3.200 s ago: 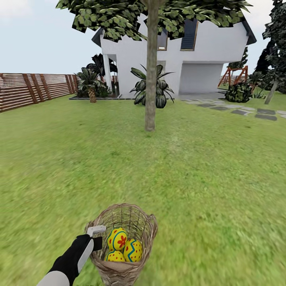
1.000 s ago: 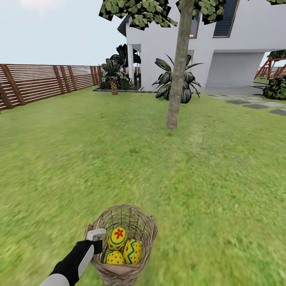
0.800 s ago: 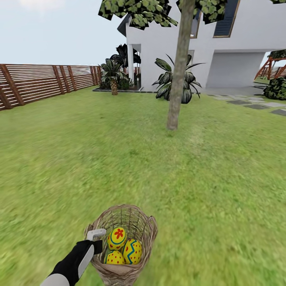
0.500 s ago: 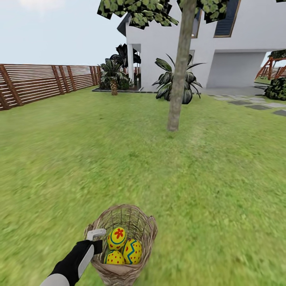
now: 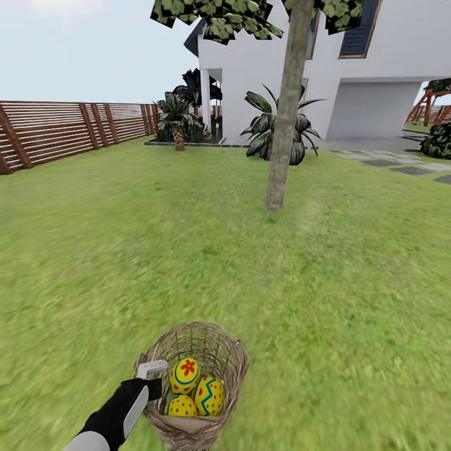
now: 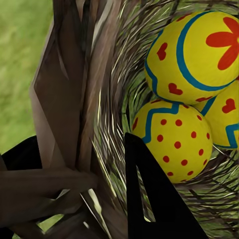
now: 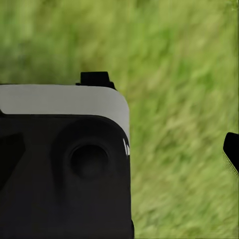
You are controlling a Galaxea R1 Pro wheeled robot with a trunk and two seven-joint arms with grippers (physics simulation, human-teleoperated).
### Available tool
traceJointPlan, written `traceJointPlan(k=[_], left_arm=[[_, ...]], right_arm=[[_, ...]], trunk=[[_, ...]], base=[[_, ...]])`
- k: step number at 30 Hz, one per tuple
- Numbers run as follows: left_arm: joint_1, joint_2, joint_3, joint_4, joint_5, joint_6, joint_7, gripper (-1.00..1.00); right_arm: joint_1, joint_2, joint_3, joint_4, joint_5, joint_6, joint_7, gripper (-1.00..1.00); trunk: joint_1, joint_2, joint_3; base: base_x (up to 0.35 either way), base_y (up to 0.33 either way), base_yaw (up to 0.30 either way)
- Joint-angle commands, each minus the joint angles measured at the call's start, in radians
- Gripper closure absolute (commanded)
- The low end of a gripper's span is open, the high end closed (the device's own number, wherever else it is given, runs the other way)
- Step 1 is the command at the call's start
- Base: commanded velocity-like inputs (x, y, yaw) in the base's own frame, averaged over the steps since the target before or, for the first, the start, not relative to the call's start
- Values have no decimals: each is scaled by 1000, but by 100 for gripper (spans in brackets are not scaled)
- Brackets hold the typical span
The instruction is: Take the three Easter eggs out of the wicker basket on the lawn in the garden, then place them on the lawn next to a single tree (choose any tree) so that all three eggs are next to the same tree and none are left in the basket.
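Your left gripper (image 5: 152, 379) is clamped on the rim of the basket (image 5: 216, 351), jaws closed on the woven wall: in the left wrist view one black finger (image 6: 149, 199) sits inside the basket (image 6: 94, 99) and the other outside, weave pinched between. Basket is at the bottom centre of the head view, just in front of you, over the lawn (image 5: 188, 250); can't tell if its base touches the grass.

All three eggs (image 5: 191, 388) are in the basket, packed together and touching. Flower egg (image 5: 185, 374) on top, zigzag egg (image 5: 210, 394) to its right, dotted egg (image 5: 181, 406) lowest and nearest your gripper. In the left wrist view the flower egg (image 6: 196, 55) rests above the dotted egg (image 6: 174, 139), and a third egg (image 6: 226, 117) peeks in behind them.

Tree (image 5: 285, 113) stands well ahead of you, a bit right of centre, trunk leaning slightly, well apart from the basket. Fence (image 5: 62, 128) runs along the left, house (image 5: 351, 69) behind the tree, stepping stones (image 5: 401, 168) far right.

Right wrist view: blurred grass (image 7: 184, 99) below, part of the robot's black and grey body (image 7: 64, 164) in the frame, one dark fingertip (image 7: 231, 149) at the edge. Can't tell how your right jaws stand.
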Motion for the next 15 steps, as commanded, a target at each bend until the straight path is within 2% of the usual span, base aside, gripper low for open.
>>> traceJointPlan(k=[1, 15], left_arm=[[0, -1, 3, -2, 10, 4, 5, 100], [0, -1, 3, -1, 10, 4, 5, 100]], right_arm=[[-1, 0, 0, 3, -1, -8, -3, -100], [-1, 1, 0, 1, -3, -8, -5, -100]], trunk=[[1, 0, -1], [1, 0, -1]], base=[[331, 0, 0], [332, 0, 0]])
